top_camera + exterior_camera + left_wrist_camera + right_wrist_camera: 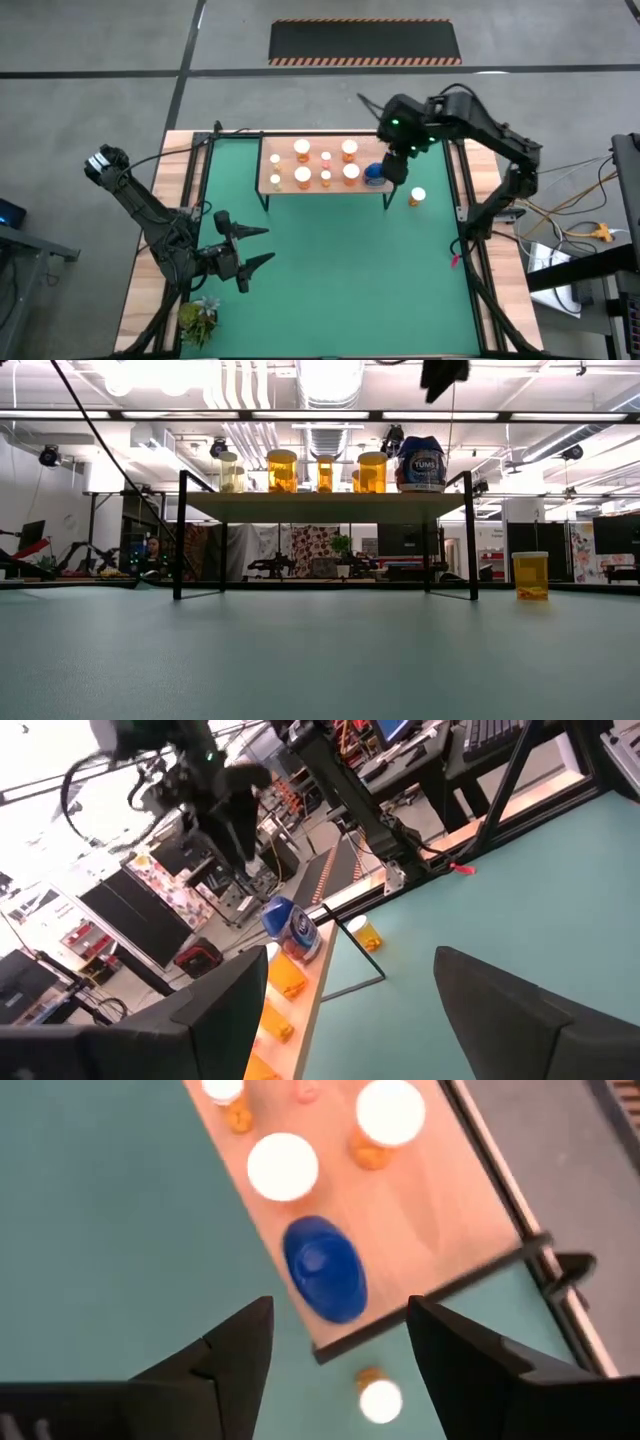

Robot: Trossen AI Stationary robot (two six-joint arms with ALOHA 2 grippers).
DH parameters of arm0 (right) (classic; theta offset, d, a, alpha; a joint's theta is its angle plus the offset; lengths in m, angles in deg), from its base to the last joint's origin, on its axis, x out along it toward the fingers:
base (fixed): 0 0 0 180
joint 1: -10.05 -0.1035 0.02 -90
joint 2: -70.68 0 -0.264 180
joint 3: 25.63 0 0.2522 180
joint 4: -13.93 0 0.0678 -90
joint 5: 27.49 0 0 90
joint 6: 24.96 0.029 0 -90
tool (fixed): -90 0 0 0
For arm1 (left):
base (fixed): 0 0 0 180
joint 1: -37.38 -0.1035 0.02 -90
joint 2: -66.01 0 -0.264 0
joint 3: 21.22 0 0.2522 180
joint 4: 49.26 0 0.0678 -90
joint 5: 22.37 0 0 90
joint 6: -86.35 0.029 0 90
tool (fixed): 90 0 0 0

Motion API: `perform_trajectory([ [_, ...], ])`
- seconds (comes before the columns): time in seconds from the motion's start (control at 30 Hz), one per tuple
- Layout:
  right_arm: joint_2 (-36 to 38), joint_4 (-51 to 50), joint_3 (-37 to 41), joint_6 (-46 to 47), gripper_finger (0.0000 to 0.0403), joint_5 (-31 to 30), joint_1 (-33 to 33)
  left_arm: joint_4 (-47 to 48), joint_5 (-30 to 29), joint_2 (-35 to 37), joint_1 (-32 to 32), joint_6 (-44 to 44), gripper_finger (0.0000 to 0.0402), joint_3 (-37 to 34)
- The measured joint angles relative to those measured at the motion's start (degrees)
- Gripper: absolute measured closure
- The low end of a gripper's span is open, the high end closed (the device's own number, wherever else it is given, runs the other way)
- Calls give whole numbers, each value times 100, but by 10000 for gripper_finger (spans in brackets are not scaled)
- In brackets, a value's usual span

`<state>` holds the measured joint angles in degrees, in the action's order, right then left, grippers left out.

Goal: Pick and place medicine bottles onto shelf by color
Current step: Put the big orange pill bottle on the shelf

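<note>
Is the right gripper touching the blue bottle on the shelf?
Apart. In the low view the right gripper hangs above the blue bottle, with clear space between; the right wrist view shows its open jaws holding nothing.

The blue bottle [422, 463], upper right of centre on the shelf [320, 506], reads "TUMS" on its label.

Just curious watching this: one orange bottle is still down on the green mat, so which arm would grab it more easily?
Probably the right. Its open claw hovers over the shelf end, close to that orange bottle; the left claw waits far across the mat.
</note>
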<state>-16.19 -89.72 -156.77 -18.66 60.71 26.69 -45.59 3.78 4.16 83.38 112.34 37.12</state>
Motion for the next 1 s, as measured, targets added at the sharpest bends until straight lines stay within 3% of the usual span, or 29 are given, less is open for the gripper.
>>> perform_trajectory([
  [0.3,1074,21,671,1722,199,-1436,-709,-341,92,0,0,-34,132,2],
  [0.43,1462,-17,991,2696,210,-1480,-738,-537,94,0,-2,-12,132,2],
  [0.7,2031,-15,1909,3783,233,-1488,-711,-599,98,0,0,64,132,24],
  [1.0,2423,-10,3209,5037,223,-1490,-712,-620,85,15,-2,733,132,39],
])
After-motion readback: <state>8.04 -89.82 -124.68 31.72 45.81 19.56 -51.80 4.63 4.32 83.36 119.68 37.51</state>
